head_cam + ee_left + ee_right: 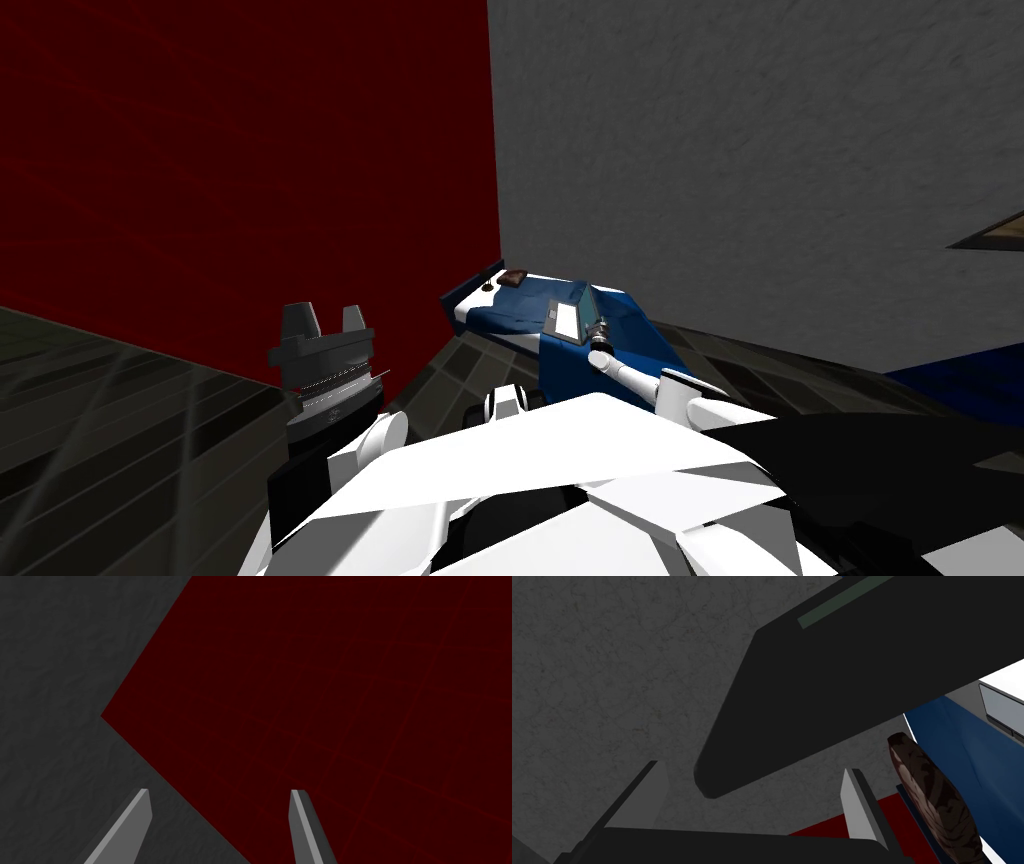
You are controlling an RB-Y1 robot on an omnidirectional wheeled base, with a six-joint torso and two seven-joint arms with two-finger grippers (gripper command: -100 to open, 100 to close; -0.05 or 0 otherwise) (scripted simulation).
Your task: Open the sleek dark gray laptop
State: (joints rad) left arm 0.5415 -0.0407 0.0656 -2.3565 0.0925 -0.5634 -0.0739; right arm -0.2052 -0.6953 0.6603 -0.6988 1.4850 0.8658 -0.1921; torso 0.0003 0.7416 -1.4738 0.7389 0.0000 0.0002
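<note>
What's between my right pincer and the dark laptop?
Nothing; the right wrist view shows the laptop corner just before the open right pincer.

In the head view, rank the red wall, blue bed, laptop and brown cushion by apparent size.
Red wall, largest
Blue bed
Laptop
Brown cushion, smallest
The cushion lies farther off, so its real size is unsure.

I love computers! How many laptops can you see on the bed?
1: the laptop sits on the blue bed, beside the right pincer. More may be hidden.
</note>
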